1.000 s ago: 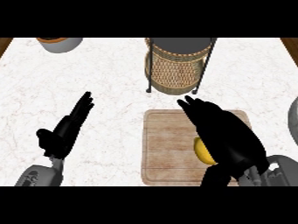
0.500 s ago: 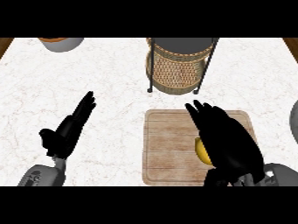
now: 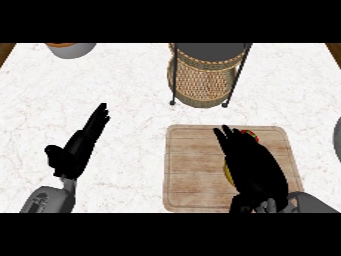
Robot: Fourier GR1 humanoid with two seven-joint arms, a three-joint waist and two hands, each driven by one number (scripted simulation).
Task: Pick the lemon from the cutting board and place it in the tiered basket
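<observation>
The open right hand had drawn back lower over the yellow lemon on the wooden cutting board, not yet grasping it.

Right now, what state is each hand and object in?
Rectangular wooden cutting board: flat on the white marble counter.
Round yellow lemon: on the board, mostly hidden.
Right robot hand: open, palm down over the lemon.
Left robot hand: open, fingers straight, resting at the counter's left.
Woven wicker tiered basket: upright beyond the board.
Small red and green item: on the board's far edge.
</observation>
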